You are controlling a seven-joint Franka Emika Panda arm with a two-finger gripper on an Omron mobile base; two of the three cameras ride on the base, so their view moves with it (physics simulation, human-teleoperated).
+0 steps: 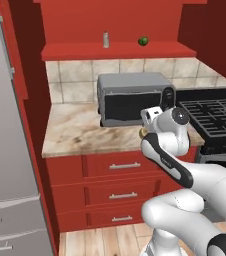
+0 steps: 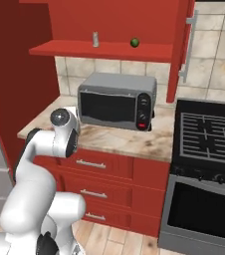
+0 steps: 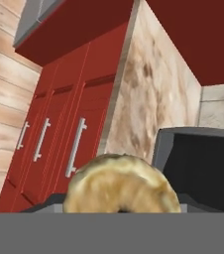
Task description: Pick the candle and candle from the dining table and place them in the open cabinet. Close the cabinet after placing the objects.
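claw (image 3: 119, 211) grips the olive-gold candle (image 3: 121, 186) beside the marble counter (image 3: 153, 94).

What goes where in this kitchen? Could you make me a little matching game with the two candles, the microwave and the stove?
Things:
1. slim grey candle
2. squat gold candle
3. microwave
4. stove

Places:
A. standing on the marble counter
B. held up by the robot, in front of the red drawers
C. upright on the open cabinet's shelf
D. beside the counter, at its right end

Pairs: 1-C, 2-B, 3-A, 4-D
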